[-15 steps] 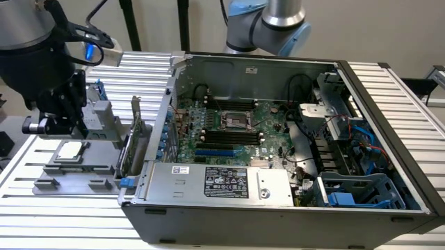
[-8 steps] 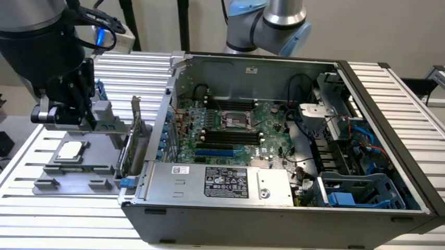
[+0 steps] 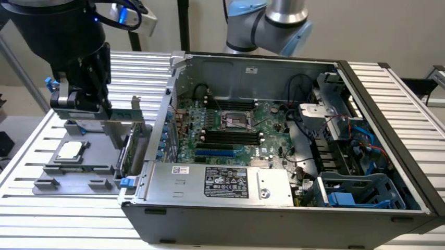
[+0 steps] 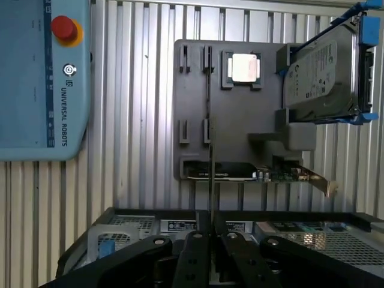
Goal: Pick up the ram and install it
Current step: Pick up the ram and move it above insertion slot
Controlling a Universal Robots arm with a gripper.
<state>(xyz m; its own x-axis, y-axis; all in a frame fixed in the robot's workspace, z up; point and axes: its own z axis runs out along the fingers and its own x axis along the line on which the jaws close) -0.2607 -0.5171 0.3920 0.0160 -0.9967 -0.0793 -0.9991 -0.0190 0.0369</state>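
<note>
While around ram [image 4: 211, 157], hand [image 4: 211, 235]; "UNIVERSAL ROBOTS" pendant [image 4: 36, 102].

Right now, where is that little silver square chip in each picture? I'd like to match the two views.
Exterior view: the silver chip sits in the grey tray on the exterior view's left, outside the computer case.
Wrist view: the silver chip lies in a square pocket of the grey tray, next to the hard drive.
Shared landmark: the grey tray itself.
</note>
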